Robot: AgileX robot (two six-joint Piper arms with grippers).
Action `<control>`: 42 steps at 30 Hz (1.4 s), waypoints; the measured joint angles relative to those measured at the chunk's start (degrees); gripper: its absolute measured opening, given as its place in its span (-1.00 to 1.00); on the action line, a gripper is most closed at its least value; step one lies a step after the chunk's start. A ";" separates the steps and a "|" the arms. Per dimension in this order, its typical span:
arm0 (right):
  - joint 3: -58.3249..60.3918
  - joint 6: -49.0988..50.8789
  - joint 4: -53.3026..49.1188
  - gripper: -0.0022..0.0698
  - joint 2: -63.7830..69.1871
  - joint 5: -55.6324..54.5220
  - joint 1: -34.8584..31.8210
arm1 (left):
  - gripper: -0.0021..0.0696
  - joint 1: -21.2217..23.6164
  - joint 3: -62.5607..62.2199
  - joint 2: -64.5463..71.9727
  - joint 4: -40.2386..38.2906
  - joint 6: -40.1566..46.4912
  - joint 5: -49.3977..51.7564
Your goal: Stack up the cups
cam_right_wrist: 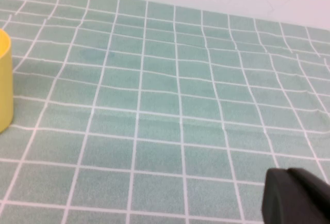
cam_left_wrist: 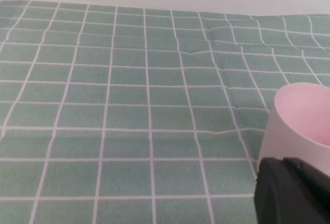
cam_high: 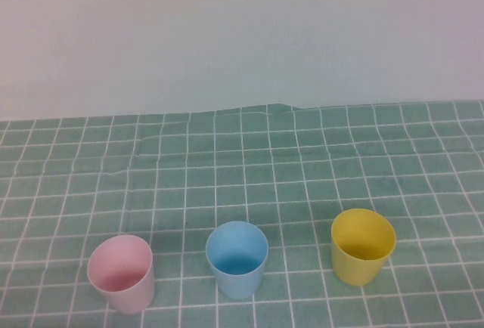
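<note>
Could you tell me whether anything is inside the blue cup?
The blue cup looks empty: only its own blue wall and floor show from above. Part of the near inner wall is hidden by the rim. The pink cup and yellow cup stand apart, nothing nested.

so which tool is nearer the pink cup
Left. The left tool, shut, sits right beside the pink cup. The right tool, also shut, is over by the yellow cup, at the row's far end.
</note>
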 joint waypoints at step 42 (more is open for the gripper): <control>0.00 0.00 -0.09 -0.94 0.00 0.00 0.00 | -0.95 0.00 0.00 0.18 0.00 0.00 0.00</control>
